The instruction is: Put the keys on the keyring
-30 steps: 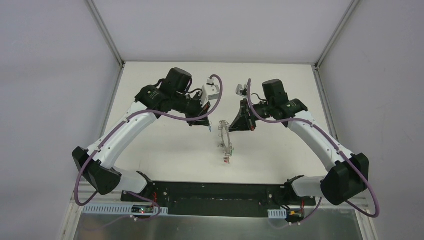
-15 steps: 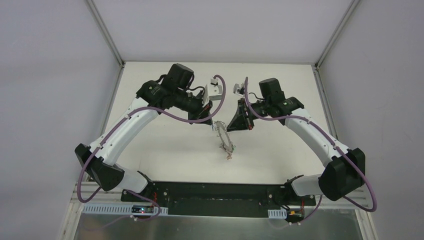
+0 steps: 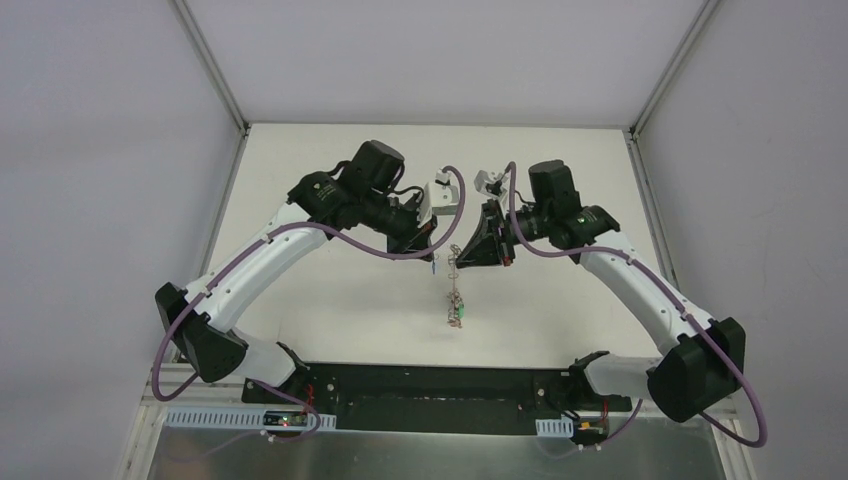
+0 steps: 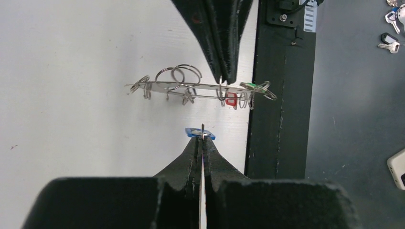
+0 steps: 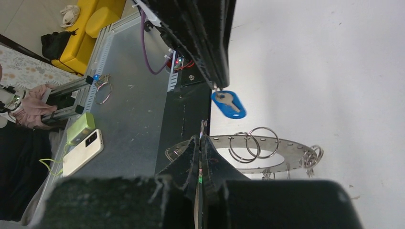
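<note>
Logging from the near side: a phone (image 5: 83, 152) and loose keys (image 4: 389, 42) lie on the grey sheet (image 3: 450, 455) outside the black rail (image 3: 430, 385). Both bases sit on that rail at the front of the table (image 3: 330, 300).

Left arm (image 3: 262, 262): elbow low and out to its own side, white link climbing inward to mid-table. Right arm (image 3: 640, 285): mirror pose. Both wrists are bent so that the fingers point at each other across a narrow gap over the table centre.

Left gripper (image 4: 202, 139): clenched on the blue key (image 4: 200, 134). In its own camera the tag is edge-on and pokes just past the tips. The right wrist view shows the key hanging below the left fingers (image 5: 210, 57).

Right gripper (image 5: 200, 142): clenched on the rim of the keyring (image 5: 282, 151), carrying it. From overhead the keyring is edge-on and runs from the right tips toward the rail. It is a flat grey ring with small holes along the rim and wire loops (image 5: 253, 143) through them. A red tag (image 4: 231, 99) and a green tag (image 4: 253, 86) hang at the end nearest the rail.

The blue key is just beside the keyring, not touching it; the left wrist view shows a clear gap between them.
</note>
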`<state>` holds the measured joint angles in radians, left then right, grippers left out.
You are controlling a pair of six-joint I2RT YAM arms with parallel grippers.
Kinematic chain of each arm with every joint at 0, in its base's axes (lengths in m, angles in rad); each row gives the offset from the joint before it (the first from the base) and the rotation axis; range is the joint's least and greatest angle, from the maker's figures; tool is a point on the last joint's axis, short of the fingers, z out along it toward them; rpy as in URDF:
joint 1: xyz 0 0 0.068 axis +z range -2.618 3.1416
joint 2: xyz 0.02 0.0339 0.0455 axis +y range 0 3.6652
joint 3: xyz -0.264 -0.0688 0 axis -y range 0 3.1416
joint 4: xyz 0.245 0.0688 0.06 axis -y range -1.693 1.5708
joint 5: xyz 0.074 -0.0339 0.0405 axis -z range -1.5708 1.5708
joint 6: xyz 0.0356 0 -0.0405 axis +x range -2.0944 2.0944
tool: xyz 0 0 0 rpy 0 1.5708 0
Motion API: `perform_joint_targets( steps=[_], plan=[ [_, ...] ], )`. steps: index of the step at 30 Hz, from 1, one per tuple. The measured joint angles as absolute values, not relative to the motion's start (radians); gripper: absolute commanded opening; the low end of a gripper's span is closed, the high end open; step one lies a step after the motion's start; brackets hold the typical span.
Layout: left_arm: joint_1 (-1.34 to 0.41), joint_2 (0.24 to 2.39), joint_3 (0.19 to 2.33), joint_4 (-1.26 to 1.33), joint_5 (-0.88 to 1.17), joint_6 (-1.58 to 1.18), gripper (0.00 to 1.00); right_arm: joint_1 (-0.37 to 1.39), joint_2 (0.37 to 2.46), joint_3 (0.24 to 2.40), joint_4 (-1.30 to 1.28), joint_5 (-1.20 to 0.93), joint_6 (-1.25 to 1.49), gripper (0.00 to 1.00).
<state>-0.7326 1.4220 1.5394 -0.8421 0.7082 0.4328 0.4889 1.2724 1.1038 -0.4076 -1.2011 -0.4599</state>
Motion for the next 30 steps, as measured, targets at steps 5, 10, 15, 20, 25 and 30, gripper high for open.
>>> perform_joint_targets(
  steps=[5, 10, 15, 20, 25, 30],
  plan=[
    [-0.733, 1.413, 1.506, -0.8, 0.67, 0.407, 0.0, 0.489, 1.256, 1.065, -0.352, -1.229, -0.439, 0.0],
    [-0.733, 1.413, 1.497, -0.766, 0.669, 0.4, 0.0, 0.489, 1.256, 1.03, -0.284, -1.26, -0.384, 0.0],
    [-0.735, 1.412, 1.494, -0.753, 0.671, 0.4, 0.0, 0.489, 1.256, 1.013, -0.214, -1.289, -0.304, 0.0],
    [-0.753, 1.404, 1.476, -0.737, 0.674, 0.405, 0.0, 0.489, 1.256, 0.982, -0.117, -1.314, -0.216, 0.0],
    [-0.774, 1.4, 1.469, -0.738, 0.681, 0.411, 0.0, 0.489, 1.256, 0.96, -0.046, -1.326, -0.154, 0.0],
    [-0.787, 1.4, 1.468, -0.737, 0.683, 0.412, 0.0, 0.489, 1.256, 0.957, -0.01, -1.331, -0.125, 0.0]
  ],
)
